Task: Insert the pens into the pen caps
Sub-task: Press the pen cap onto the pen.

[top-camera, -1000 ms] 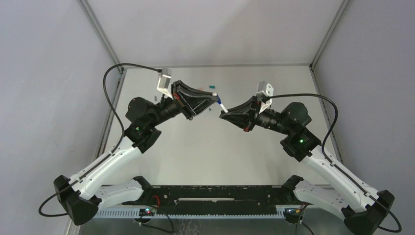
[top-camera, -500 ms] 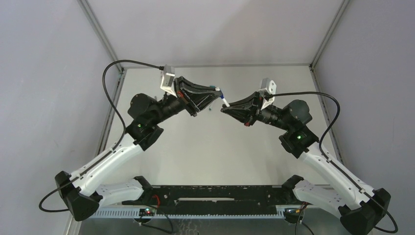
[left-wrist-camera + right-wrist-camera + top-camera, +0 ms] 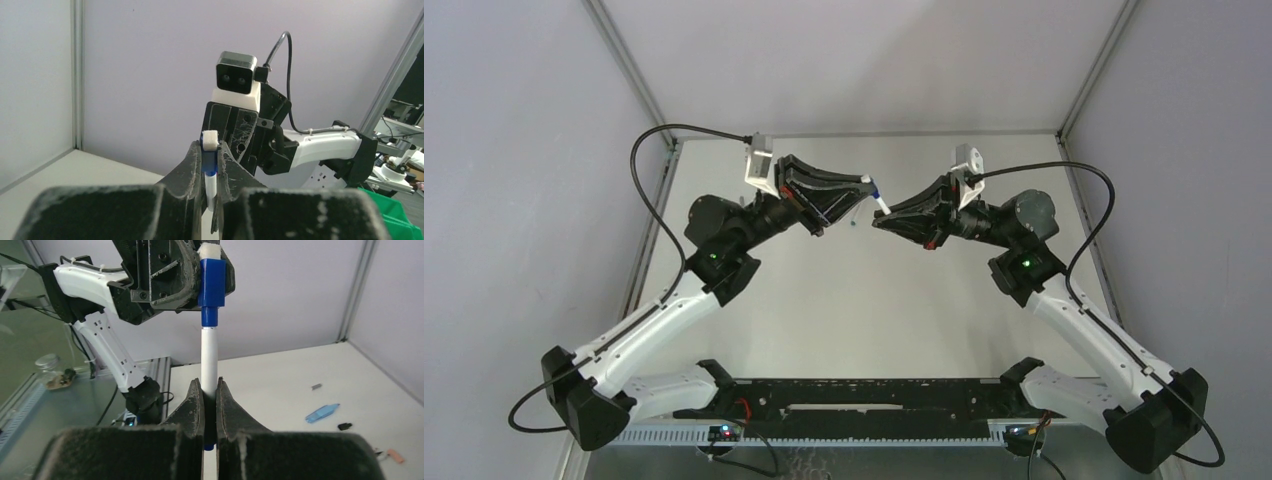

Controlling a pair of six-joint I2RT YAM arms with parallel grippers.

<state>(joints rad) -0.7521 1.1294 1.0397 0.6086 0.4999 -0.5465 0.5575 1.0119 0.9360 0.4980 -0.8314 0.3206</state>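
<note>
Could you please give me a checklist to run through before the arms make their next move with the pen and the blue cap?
1. Right gripper shut on the white pen: ok.
2. Left gripper shut on the blue cap: ok.
3. Pen and cap in line, seen from the right wrist: ok.
4. Pen's tip inside the cap's mouth: ok; the blue collar meets the cap.
5. Cap fully seated: cannot tell; the collar shows below the cap.
6. Loose light-blue pen on the table lies apart from both grippers: ok.
</note>
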